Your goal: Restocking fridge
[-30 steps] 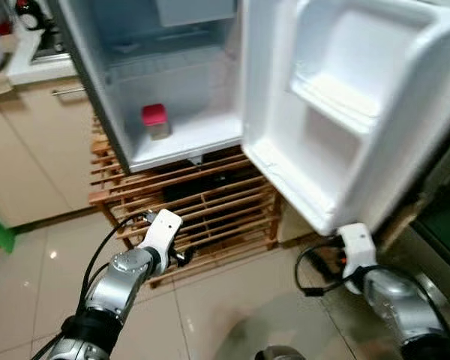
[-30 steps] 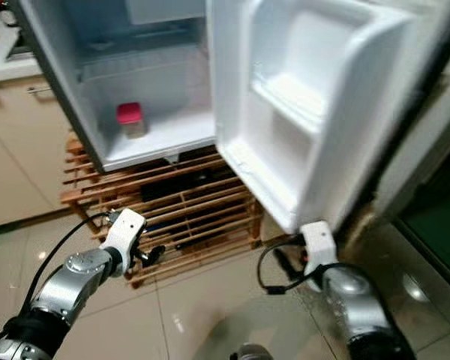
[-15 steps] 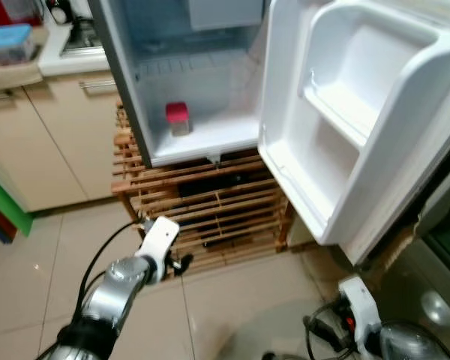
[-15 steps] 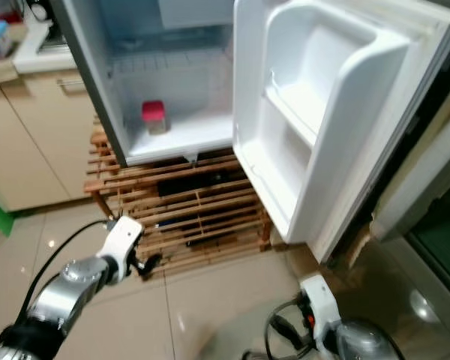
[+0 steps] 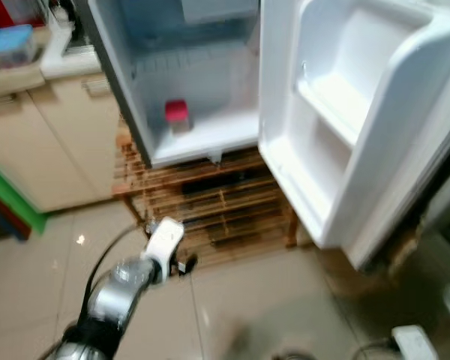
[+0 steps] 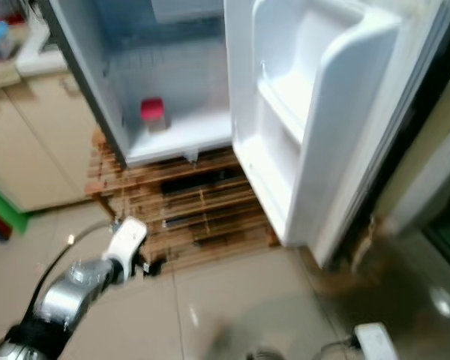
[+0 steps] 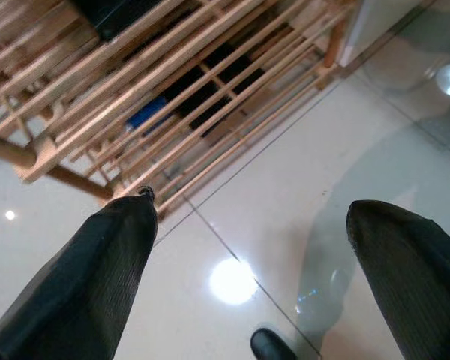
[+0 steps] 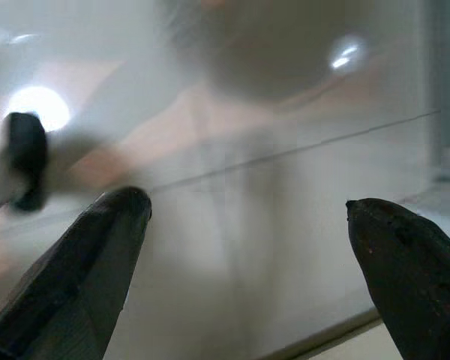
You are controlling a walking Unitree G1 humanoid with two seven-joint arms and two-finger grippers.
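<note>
Small white fridge (image 5: 202, 142) with dark grey outer sides, raised on a slatted wooden rack, its door (image 5: 360, 120) swung fully open. Moulded white door shelves stand bare. One small red-lidded jar (image 5: 177, 116) stands upright on the cabinet floor, toward the left wall.

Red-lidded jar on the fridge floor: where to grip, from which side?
Grip the jar across its body just under the red lid, coming straight in through the open front. It stands upright and alone on the fridge floor, walls behind and to its side, so the front looks like the free approach. Left gripper is open.
</note>
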